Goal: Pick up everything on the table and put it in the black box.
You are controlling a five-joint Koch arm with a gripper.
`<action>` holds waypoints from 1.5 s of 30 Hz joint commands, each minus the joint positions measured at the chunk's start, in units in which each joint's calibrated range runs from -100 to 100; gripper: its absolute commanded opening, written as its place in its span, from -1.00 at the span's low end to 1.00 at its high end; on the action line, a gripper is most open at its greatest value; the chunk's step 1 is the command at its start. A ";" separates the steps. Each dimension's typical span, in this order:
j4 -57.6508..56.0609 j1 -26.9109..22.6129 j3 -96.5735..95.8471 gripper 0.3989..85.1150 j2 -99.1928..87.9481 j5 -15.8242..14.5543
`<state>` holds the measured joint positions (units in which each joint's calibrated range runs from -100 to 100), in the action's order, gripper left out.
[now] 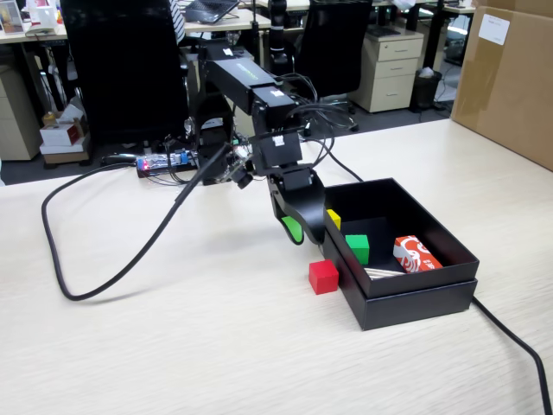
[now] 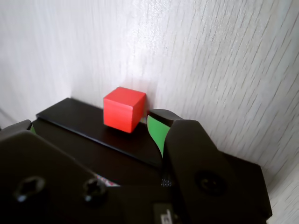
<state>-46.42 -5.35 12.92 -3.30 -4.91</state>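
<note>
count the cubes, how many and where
3: a red cube on the table against the box's left wall, a green cube and a yellow cube inside it. The gripper may hide more.

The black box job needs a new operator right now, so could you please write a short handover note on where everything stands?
Gripper: the black gripper with green pads hangs above the table beside the box, holding nothing; the wrist view shows a gap between its fingers, so it is open.
Done: inside the black cardboard box lie a small yellow cube, a green cube and a red-and-white printed packet.
Left: one red wooden cube sits on the pale wood table, right against the box's outer wall.
Next, probably: lower onto the red cube, grip it and drop it in the box.
</note>
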 commanded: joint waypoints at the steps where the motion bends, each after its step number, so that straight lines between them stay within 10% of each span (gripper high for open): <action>1: -0.36 -0.49 6.30 0.11 0.72 -0.34; 35: -3.47 -1.56 12.74 -0.12 17.36 -1.03; 45: -3.39 -1.03 15.91 -0.85 18.16 -1.90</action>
<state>-49.36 -6.52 23.60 16.50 -6.47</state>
